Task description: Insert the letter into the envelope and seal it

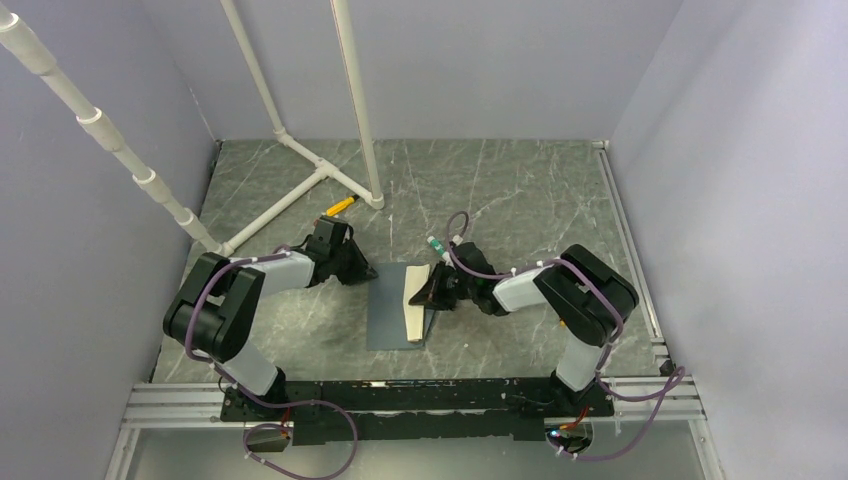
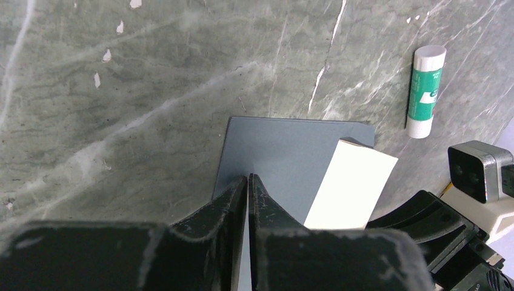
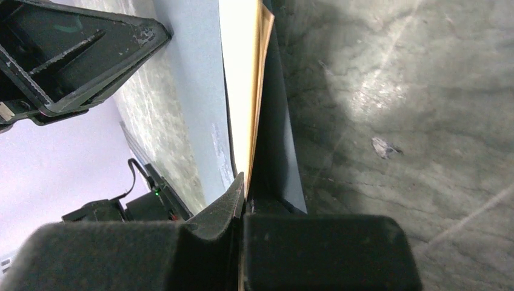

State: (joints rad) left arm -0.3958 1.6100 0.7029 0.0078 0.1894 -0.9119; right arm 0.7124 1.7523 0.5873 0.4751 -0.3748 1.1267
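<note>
- Envelope (image 1: 390,322) lies flat on the bench (image 1: 520,190), between the two arms.
- Letter (image 1: 415,300) stands tilted up over the envelope's right part, its edge clenched in the right tool (image 3: 243,182).
- Left tool (image 2: 248,179) has its fingers almost together at the envelope's left edge; whether it pinches paper I cannot tell.
- Glue stick (image 2: 425,91) lies just beyond the envelope.
</note>
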